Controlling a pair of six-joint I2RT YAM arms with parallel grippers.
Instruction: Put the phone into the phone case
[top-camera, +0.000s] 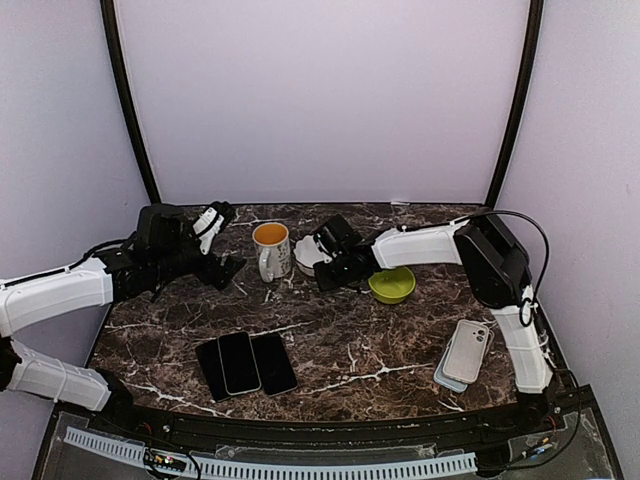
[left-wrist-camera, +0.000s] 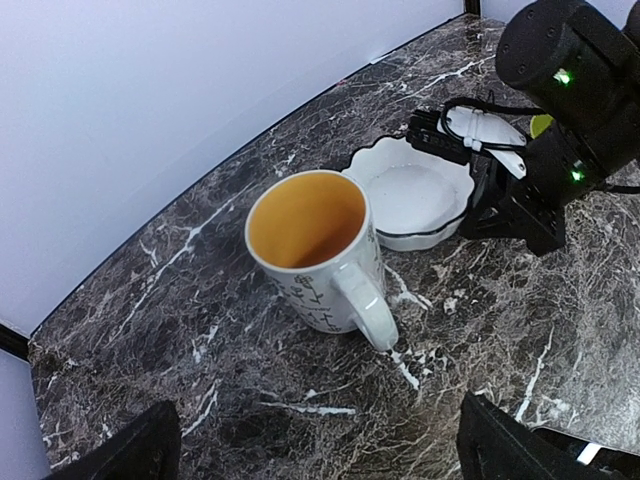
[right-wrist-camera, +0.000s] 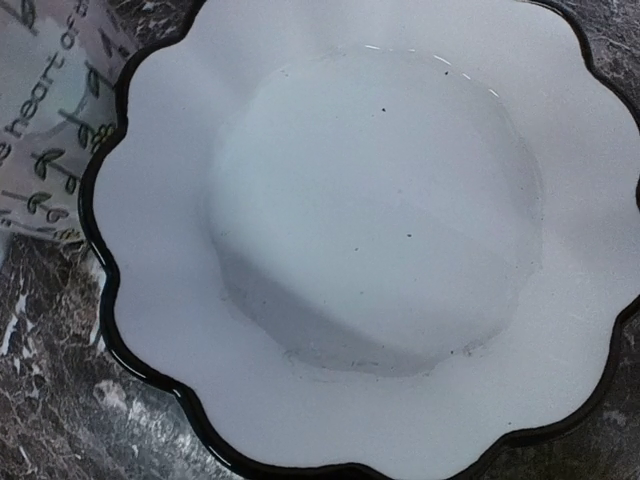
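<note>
Three dark phones (top-camera: 240, 362) lie side by side near the front edge of the table. A small stack of pale phone cases (top-camera: 465, 352) lies at the front right. Neither gripper is near them. My left gripper (top-camera: 225, 245) stands open at the back left, just short of a white mug (left-wrist-camera: 310, 245), with nothing between its fingers (left-wrist-camera: 520, 445). My right gripper (top-camera: 322, 268) is shut low beside the rim of a white scalloped dish (right-wrist-camera: 370, 230). That dish fills the right wrist view, where my own fingers do not show.
The mug (top-camera: 271, 248) with its orange inside and the scalloped dish (top-camera: 303, 256) stand together at the back centre. A green bowl (top-camera: 392, 284) sits just right of them under the right arm. Pale walls close in the back and both sides.
</note>
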